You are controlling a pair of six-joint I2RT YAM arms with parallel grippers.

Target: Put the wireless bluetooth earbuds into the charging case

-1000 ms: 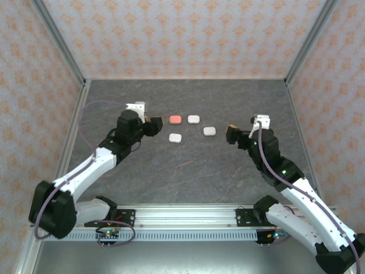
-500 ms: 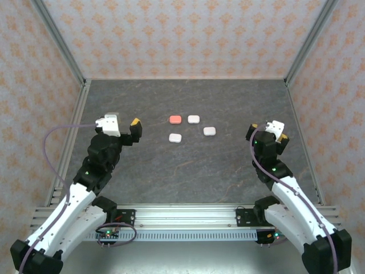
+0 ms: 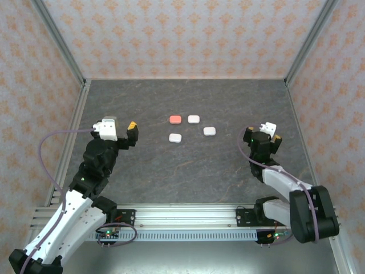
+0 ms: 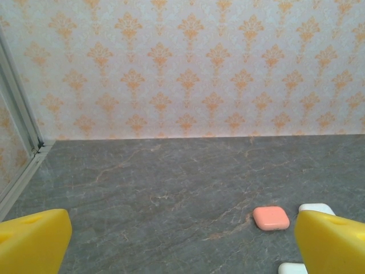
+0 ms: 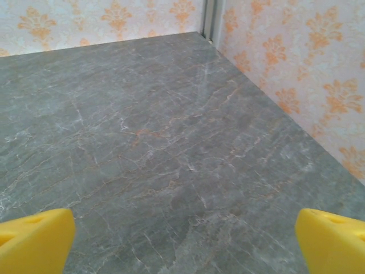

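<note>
Watching my feeds, I've got the left gripper and right gripper spread wide, nothing held, while four closed cases, one pink, sit mid-counter, clear of both.

- You get bright, even, diffuse light in all three views; nothing looks dim.
- The bench carries only faint, soft-edged shadows, and its grey stone surface shows no hard glare.
- In your wrist views the yellow fingers at the bottom corners look soft and out of focus, while the wallpaper behind reads fairly sharp.
- Your top view is crisp, with mild wide-angle splay at its edges.
</note>
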